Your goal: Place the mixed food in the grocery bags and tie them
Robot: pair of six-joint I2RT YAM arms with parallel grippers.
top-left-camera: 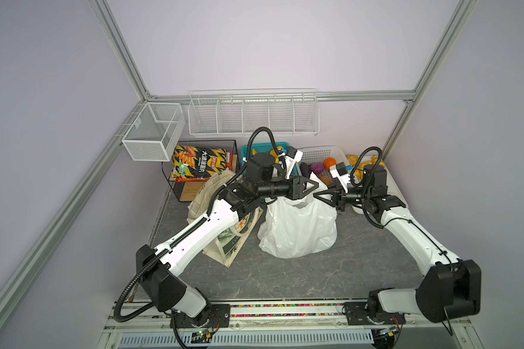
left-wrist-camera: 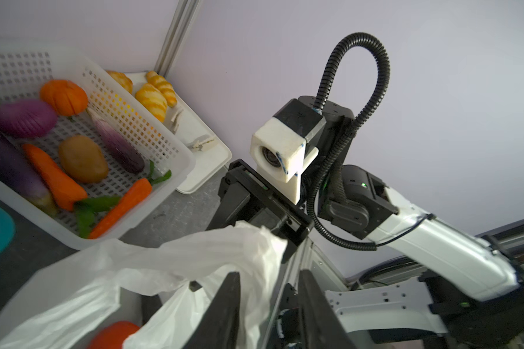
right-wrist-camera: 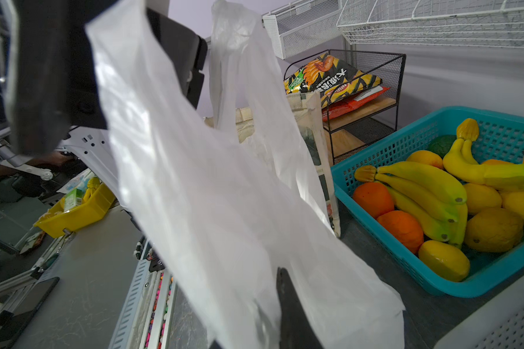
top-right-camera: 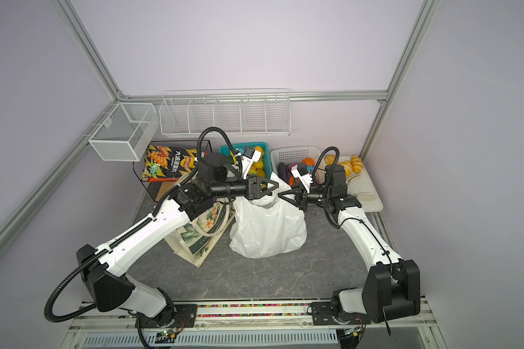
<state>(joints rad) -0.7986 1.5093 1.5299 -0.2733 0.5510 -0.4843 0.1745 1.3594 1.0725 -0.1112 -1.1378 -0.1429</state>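
White plastic bag (top-left-camera: 297, 229) sat mid-bench (top-left-camera: 285, 281), upright, mouth up. A red tomato (left-wrist-camera: 112, 335) showed inside it in the left wrist view. Canvas tote (top-left-camera: 224, 241) leaned just beside the bag, under the left arm.

Both hands were over the bag mouth, tips nearly touching. Right hand (top-left-camera: 317, 195), on the bag's right side, looked clenched on a strip of bag film. The right wrist view showed film rising from its one visible finger; the other finger was hidden behind plastic. Left hand (top-left-camera: 314, 188), on the bag's left side, was released: jaws apart, bag handle film standing in the gap between the fingers.

Judgement: tying step, not loading. The loose handle lay right at the left hand, its film between the open fingers, so the left hand was nearer to regrasp it. The cross-over hinged on that.
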